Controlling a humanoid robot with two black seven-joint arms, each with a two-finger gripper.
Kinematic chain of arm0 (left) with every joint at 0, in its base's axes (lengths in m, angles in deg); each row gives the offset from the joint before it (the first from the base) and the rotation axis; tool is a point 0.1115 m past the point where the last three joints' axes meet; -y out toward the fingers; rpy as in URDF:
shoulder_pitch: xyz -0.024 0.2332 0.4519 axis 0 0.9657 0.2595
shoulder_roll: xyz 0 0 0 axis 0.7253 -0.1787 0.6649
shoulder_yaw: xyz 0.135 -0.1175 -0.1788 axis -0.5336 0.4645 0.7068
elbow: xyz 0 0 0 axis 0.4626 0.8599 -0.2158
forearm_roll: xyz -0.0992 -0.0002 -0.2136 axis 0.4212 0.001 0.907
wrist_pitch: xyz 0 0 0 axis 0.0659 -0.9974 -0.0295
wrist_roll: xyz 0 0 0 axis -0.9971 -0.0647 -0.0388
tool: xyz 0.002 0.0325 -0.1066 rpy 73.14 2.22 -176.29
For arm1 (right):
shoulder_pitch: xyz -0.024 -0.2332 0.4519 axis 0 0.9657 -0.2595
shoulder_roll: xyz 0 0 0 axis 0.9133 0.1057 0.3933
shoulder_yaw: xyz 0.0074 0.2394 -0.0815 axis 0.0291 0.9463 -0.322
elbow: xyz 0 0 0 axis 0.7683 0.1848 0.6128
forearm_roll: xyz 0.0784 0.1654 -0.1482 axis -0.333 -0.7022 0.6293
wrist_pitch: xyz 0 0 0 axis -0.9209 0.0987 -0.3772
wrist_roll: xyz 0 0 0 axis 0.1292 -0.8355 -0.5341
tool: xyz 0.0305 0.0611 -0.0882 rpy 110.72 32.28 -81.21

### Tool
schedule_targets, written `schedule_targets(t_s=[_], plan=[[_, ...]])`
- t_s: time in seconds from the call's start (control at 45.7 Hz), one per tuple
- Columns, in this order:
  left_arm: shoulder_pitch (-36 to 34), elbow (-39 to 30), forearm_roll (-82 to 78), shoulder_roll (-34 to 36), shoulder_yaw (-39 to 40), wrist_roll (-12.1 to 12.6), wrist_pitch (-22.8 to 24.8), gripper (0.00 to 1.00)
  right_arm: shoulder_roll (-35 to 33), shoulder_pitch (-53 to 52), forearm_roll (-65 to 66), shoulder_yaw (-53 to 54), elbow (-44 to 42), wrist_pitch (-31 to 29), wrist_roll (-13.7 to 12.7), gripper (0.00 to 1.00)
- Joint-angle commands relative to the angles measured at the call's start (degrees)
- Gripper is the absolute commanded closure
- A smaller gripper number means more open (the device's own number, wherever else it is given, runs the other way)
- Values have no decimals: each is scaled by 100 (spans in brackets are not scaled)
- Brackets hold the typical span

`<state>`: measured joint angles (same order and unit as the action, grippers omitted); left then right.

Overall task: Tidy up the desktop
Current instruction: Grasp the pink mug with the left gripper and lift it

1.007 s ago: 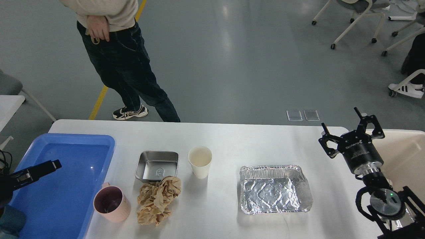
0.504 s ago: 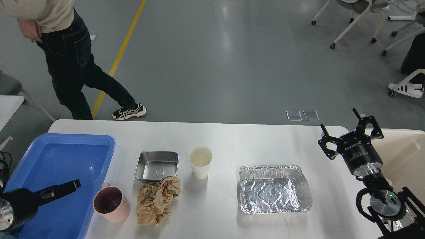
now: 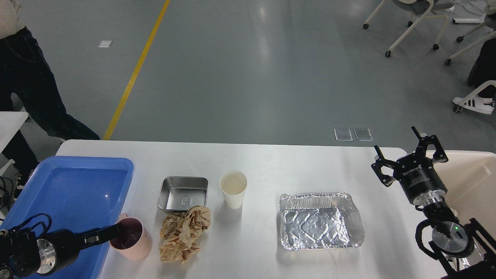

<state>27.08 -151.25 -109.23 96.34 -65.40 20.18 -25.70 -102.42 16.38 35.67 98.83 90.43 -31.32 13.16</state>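
The white desktop (image 3: 286,162) holds a pink mug (image 3: 133,242), a crumpled brown paper (image 3: 185,232), a square steel dish (image 3: 183,192), a white paper cup (image 3: 233,188) and an empty foil tray (image 3: 321,221). My left gripper (image 3: 116,231) comes in low from the left, over the blue tray's near right corner. Its dark tip is at the mug's left rim, and its fingers cannot be told apart. My right gripper (image 3: 396,140) is open and empty above the desktop's far right corner, well right of the foil tray.
A blue plastic tray (image 3: 73,190) lies at the left end. A cream-coloured bin (image 3: 474,182) stands past the right edge, behind my right arm. A person's legs (image 3: 23,89) are at the far left, chairs at the back right.
My left gripper has moved down and to the right across the blue tray to the pink mug's rim. The person has walked off to the left. My right gripper has hardly moved.
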Motion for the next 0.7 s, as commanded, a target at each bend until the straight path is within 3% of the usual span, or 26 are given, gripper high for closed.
schedule_targets(t_s=[0.0,0.088,0.131,0.35,0.679], plan=[[-70,28,-22,-81,-147,-1,29,46,0,1,0,2,0,1,0,0],[-176,28,-22,-99,-341,-27,55,59,0,1,0,11,0,1,0,0],[-246,28,-31,-99,-446,-88,125,70,0,1,0,11,0,1,9,0],[-545,-34,-31,-186,-622,-167,503,91,0,-8,0,11,-70,9,0,0],[-905,-446,4,340,-534,-317,1031,98,0,-70,0,11,-175,9,0,0]])
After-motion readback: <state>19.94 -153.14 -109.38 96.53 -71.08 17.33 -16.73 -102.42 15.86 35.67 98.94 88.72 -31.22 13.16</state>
